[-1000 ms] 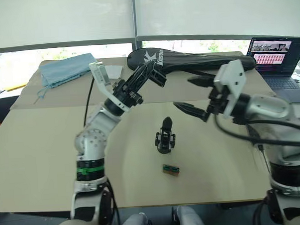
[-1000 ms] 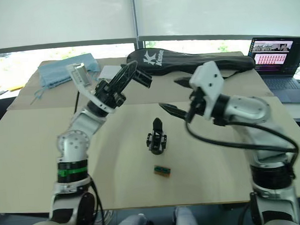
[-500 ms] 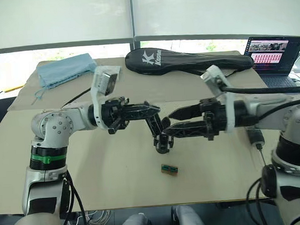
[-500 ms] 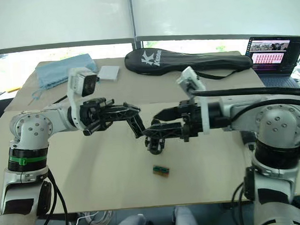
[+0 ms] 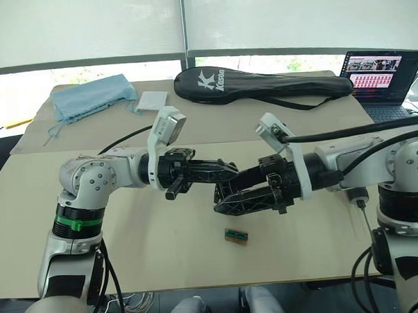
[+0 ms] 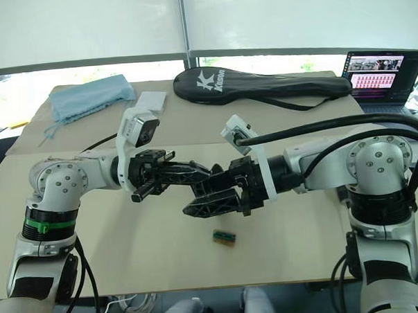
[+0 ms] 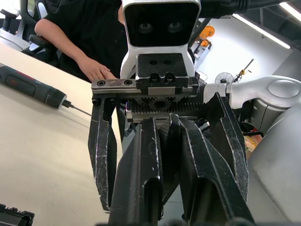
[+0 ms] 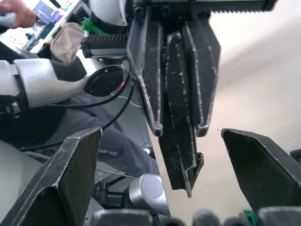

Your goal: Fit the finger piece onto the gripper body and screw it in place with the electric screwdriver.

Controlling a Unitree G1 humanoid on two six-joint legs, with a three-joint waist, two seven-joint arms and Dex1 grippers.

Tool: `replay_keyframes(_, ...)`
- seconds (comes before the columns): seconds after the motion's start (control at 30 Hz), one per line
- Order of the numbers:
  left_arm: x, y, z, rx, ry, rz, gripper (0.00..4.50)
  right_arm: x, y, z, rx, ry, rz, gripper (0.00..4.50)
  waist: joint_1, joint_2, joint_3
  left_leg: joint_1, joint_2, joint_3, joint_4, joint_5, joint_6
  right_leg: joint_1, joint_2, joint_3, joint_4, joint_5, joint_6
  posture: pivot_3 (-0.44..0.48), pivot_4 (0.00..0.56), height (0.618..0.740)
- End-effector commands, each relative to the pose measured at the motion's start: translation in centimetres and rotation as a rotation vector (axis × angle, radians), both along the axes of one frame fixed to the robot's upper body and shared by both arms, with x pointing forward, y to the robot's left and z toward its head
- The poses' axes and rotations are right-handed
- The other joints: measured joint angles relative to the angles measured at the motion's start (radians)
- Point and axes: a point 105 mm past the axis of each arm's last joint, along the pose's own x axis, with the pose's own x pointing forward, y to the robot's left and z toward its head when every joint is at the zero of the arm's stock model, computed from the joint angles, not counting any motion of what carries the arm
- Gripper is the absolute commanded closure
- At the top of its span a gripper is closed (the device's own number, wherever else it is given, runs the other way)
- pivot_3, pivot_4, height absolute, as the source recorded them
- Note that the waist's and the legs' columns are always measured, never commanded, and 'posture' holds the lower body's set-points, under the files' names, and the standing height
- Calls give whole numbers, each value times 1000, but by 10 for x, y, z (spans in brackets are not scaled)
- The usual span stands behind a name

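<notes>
My left gripper (image 5: 230, 173) is shut on the finger piece (image 8: 178, 141), a black tapered wedge whose blunt, notched base sticks out past the fingertips. It points right, above the table's middle. My right gripper (image 5: 223, 199) faces it tip to tip and stands open, its fingers (image 7: 100, 155) spread wide on either side of the left gripper's tips. The gripper body is hidden behind the right gripper's fingers. The electric screwdriver (image 7: 29, 87), black with red markings, lies flat on the table behind my right arm (image 5: 356, 194).
A small green part (image 5: 237, 235) lies on the table near the front edge. At the back lie a black racket bag (image 5: 261, 85), a blue cloth (image 5: 92, 96), a white card (image 5: 153, 99) and a laptop (image 5: 382, 79). A person's hand (image 7: 96, 71) rests at the table's right side.
Both arms have swung down from raised poses and come together over the table's middle. In the last half second the left gripper pushed right and the right gripper moved lower and left, covering the gripper body.
</notes>
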Motion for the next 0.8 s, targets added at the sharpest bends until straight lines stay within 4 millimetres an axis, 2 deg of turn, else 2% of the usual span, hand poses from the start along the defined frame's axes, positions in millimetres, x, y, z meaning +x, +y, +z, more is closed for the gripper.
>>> replay_keyframes(0.03, -5, 0, 5, -7, -46, -17, 4466, -3, 4, 7, 41, 8, -17, 0, 0, 0, 0, 0, 0, 0, 0, 0, 0, 0, 0, 0, 0, 0, 0, 0, 150, 740)
replay_keyframes(0.2, -5, -1, 4, -9, -47, -12, 4466, -3, 6, 8, 48, 27, -53, 0, 1, 0, 0, 0, 0, 0, 0, 0, 0, 0, 0, 0, 0, 0, 0, 0, 150, 740)
replay_keyframes(0.3, -3, -1, 3, -8, -45, -1, 4466, -3, 7, 7, 52, 28, -63, 783, 3, 0, 0, -1, 0, 0, 0, 0, 0, 0, 0, 0, -1, 0, 0, 0, 150, 740)
replay_keyframes(0.6, -3, -2, 2, -7, -48, 1, 4466, -10, 10, -2, 36, 33, -51, 3935, 11, 0, 0, -1, 0, 0, 0, 0, 0, 0, 0, 0, -1, 0, 0, 0, 150, 740)
replay_keyframes(0.63, -3, -2, 2, -9, -43, 0, 4466, -10, 10, -2, 37, 33, -51, 4049, 11, 0, 0, -1, 0, 0, 0, 0, 0, 0, 0, 0, -1, 0, 0, 0, 150, 740)
replay_keyframes(0.77, -5, -2, 6, -29, -76, -12, 4466, -9, 9, -1, 42, 29, -61, 4048, 11, 0, 0, -1, 1, 0, 0, 0, 0, 0, 0, 0, -1, 0, 0, 0, 150, 740)
replay_keyframes(0.8, -1, -2, 6, -25, -84, 14, 3966, -8, 9, 0, 42, 28, -63, 4048, 11, 0, 0, -1, 1, 0, 0, 0, 0, 0, 0, 0, -1, 0, 0, 0, 150, 740)
